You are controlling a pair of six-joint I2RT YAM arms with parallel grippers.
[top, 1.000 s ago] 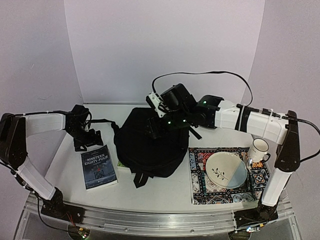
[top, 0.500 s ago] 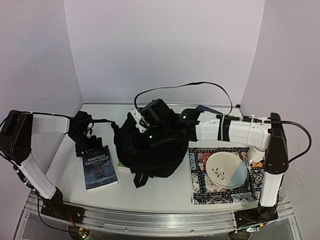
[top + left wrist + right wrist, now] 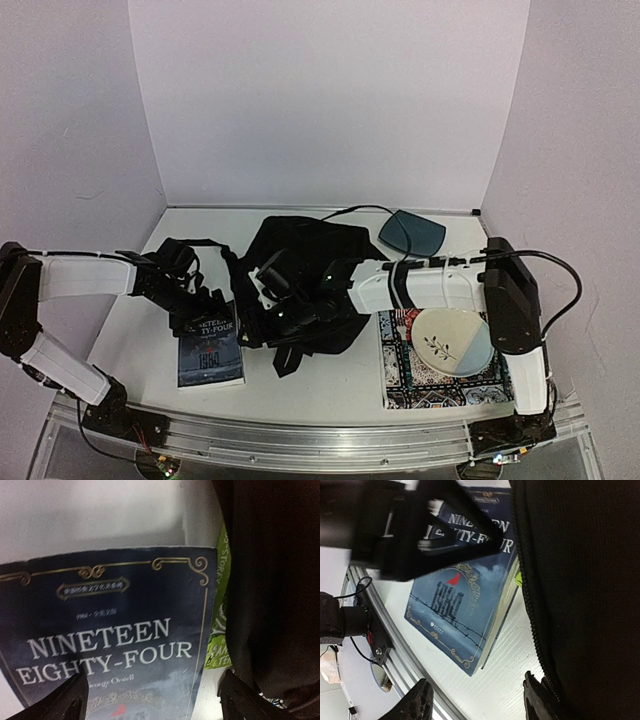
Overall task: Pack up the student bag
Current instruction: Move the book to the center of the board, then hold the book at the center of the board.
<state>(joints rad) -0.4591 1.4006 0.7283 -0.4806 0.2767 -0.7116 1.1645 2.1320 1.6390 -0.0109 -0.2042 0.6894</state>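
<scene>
two hands, both spread, pinching nothing: left hand over the blue book just left of the black bag, right hand at bag's left edge; bag slumped on the desk.

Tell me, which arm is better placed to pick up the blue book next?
Probably the left arm: its open jaws hang directly over the blue book. The right arm reaches across to the zipper edge of the backpack.

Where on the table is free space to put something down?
Free: the front strip of table between book and placemat; also the patch left of the book. Crowded: the gap between book and bag.
</scene>
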